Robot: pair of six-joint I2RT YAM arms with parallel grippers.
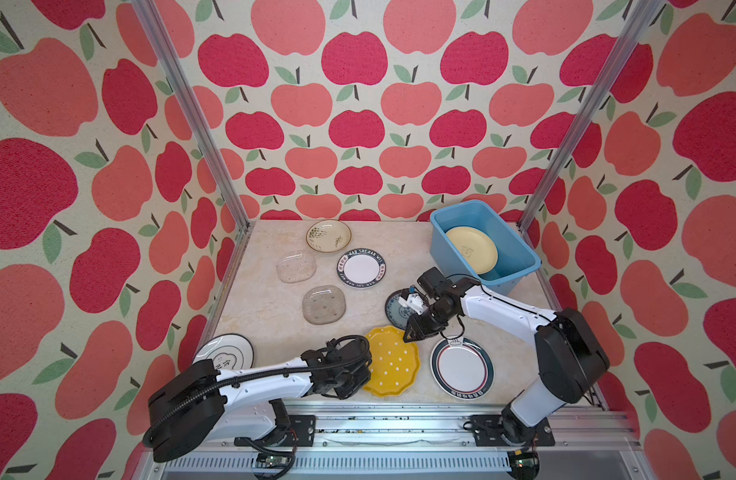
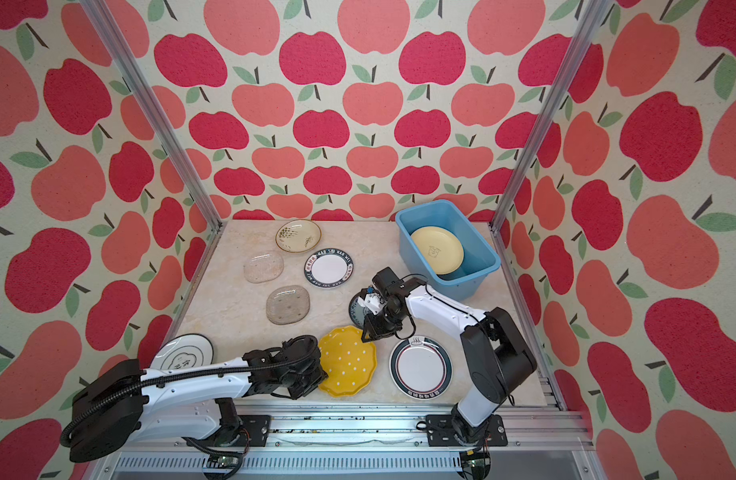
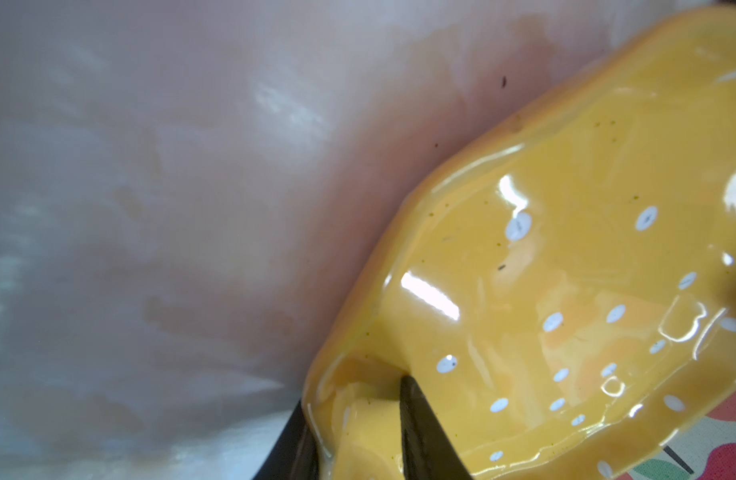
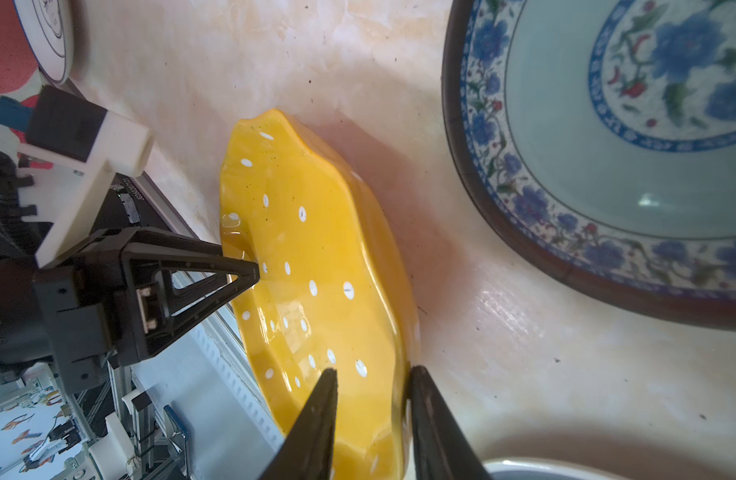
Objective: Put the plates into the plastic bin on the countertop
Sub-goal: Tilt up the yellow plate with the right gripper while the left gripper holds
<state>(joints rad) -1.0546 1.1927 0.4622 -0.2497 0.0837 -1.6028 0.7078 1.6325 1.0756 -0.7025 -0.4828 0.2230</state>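
Around the beige marble-look desk (image 1: 275,316) the apple-patterned walls are closing in. Near its front edge, the scalloped yellow glazed plate with white dots (image 1: 393,361) is sitting well apart from the light blue rectangular plastic bin (image 1: 439,245). Your left end effector (image 3: 352,392) is closing around the plate's left rim. Your right end effector (image 4: 373,369) is poised at the far rim — still partly open. You are probably handling something stiff, glossy, slippery and breakable — the raised rim is looking like the safest hold.
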